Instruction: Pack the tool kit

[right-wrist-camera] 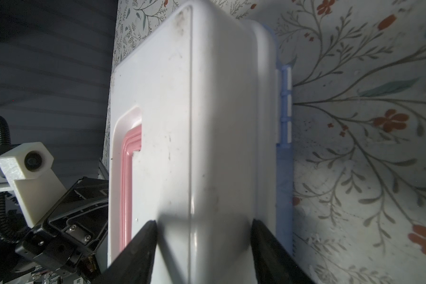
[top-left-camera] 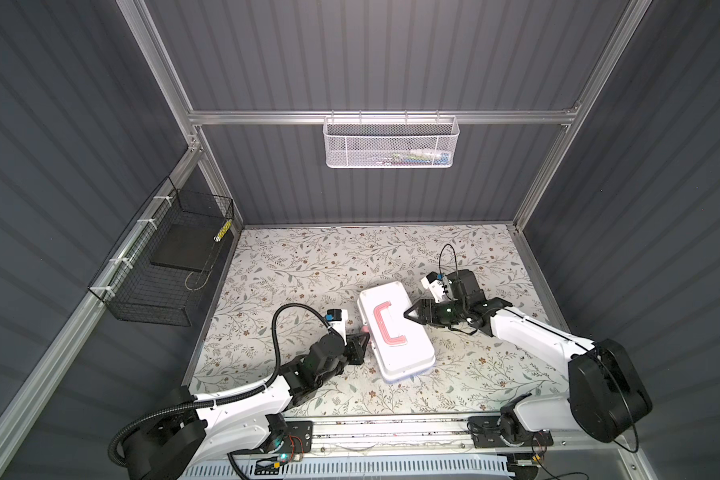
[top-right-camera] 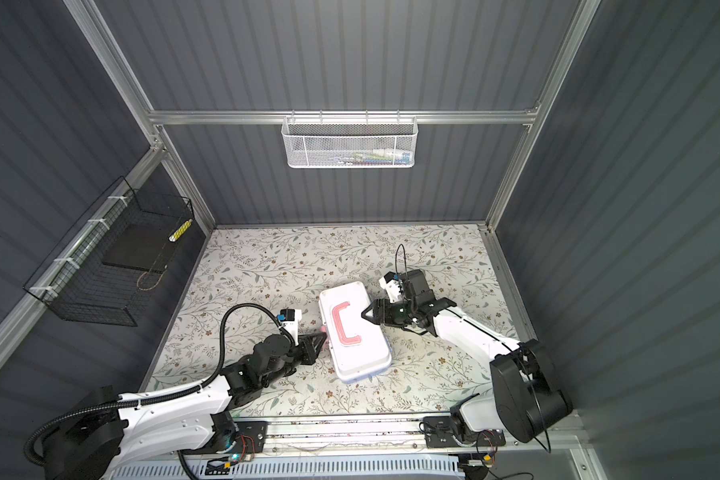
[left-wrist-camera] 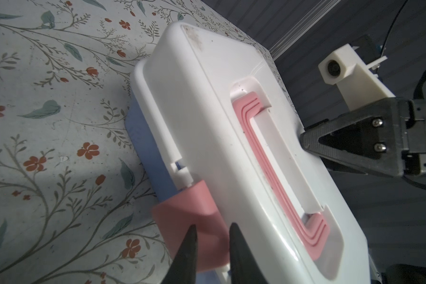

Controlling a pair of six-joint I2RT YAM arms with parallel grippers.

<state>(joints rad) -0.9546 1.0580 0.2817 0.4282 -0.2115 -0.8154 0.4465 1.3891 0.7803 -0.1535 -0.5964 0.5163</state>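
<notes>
Nothing legible on inspection — the tool kit (top-left-camera: 395, 328) lid carries no readable brand, number or sign. One small printed label (right-wrist-camera: 78, 280) shows at the bottom edge of the right wrist view — its characters too blurred to read.

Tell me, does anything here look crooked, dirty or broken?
Nothing looks broken or spilled. The tool case lies slanted against the table's edges, and its white lid carries greyish smudges near one corner, seen in both wrist views.
</notes>
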